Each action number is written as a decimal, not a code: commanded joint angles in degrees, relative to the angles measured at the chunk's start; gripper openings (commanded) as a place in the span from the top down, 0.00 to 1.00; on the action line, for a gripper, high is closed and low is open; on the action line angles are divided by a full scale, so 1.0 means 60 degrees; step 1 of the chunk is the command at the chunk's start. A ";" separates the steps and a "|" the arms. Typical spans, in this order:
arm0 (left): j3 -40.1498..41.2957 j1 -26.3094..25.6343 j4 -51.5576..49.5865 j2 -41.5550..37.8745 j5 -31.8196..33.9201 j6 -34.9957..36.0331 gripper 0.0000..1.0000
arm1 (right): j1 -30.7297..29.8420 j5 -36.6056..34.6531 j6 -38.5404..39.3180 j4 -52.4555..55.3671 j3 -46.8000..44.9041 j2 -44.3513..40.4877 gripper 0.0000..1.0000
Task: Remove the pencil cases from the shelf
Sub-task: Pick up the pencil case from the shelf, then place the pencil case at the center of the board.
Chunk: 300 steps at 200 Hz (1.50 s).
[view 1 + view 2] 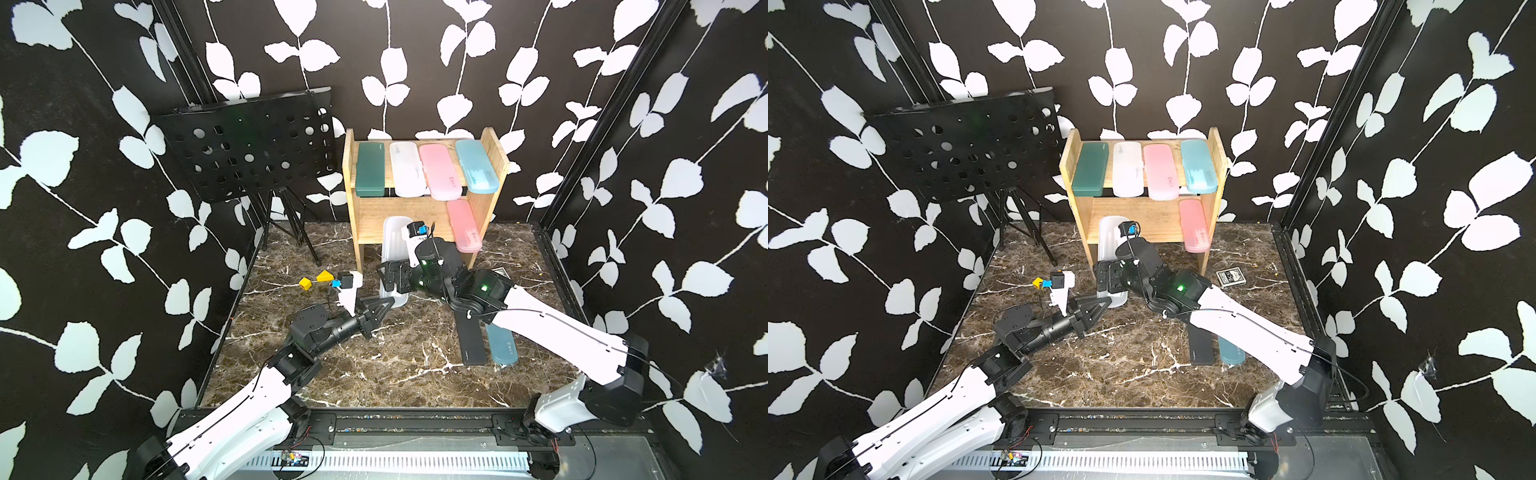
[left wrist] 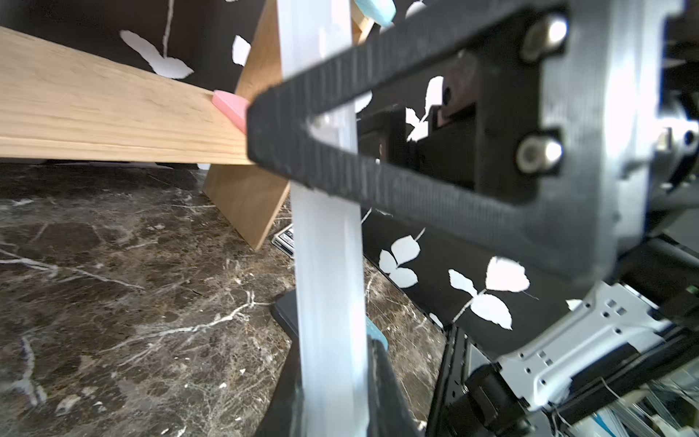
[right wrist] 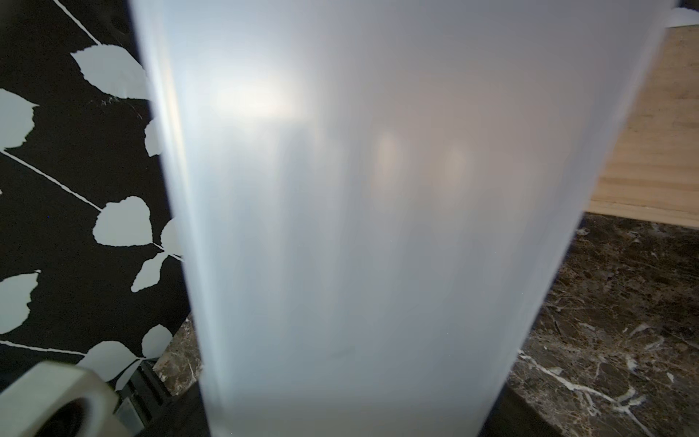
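The dark, marble-patterned surface (image 1: pixel 374 374) carries a two-tier pine shelf (image 1: pixel 350 195) at its back edge. Four flat plastic pencil cases with round corners lie side by side on the top tier: a dark green case (image 1: pixel 370 169), a frosted case (image 1: pixel 408 169), a pink case (image 1: pixel 439 172) and a light blue case (image 1: pixel 476 166). A second pink case (image 1: pixel 464 224) lies on the lower tier by the right side panel and overhangs its front edge. A black case (image 1: pixel 471 340) and a teal case (image 1: pixel 503 345) lie flat on the surface toward its right edge.

A second frosted case (image 1: pixel 392 245) is held up in the air in front of the shelf. The right hand (image 1: pixel 384 279) straddles its width near mid-length with jaws wide; I cannot tell whether they press. The left hand (image 1: pixel 386 304) is closed, pinching the near end.

The case looks light, stiff, slick and probably hollow. A hold across the long edges near the middle should keep it from swivelling.
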<state>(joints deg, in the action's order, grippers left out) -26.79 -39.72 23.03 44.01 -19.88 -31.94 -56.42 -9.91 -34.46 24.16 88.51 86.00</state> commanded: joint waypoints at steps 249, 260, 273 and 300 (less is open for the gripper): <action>0.0377 -0.0007 -0.2517 -0.1433 0.2729 0.0743 0.01 | 0.1243 0.0301 -0.1960 0.2595 -0.4488 0.1787 0.29; 0.0403 -0.0014 -0.2507 -0.1412 0.2721 0.0775 0.01 | 0.1286 0.0276 -0.1908 0.2496 -0.4557 0.1866 0.29; 0.0436 -0.0006 -0.2461 -0.1359 0.2735 0.0797 0.01 | 0.1381 0.0266 -0.1875 0.2493 -0.4596 0.1931 0.29; 0.0464 0.0008 -0.2403 -0.1191 0.2687 0.0800 0.01 | 0.1634 0.0350 -0.1742 0.2292 -0.4803 0.1909 0.28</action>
<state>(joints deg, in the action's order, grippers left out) -24.91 -39.77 7.92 36.36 -3.55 -27.44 -47.92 -6.63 -45.78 38.92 61.63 97.67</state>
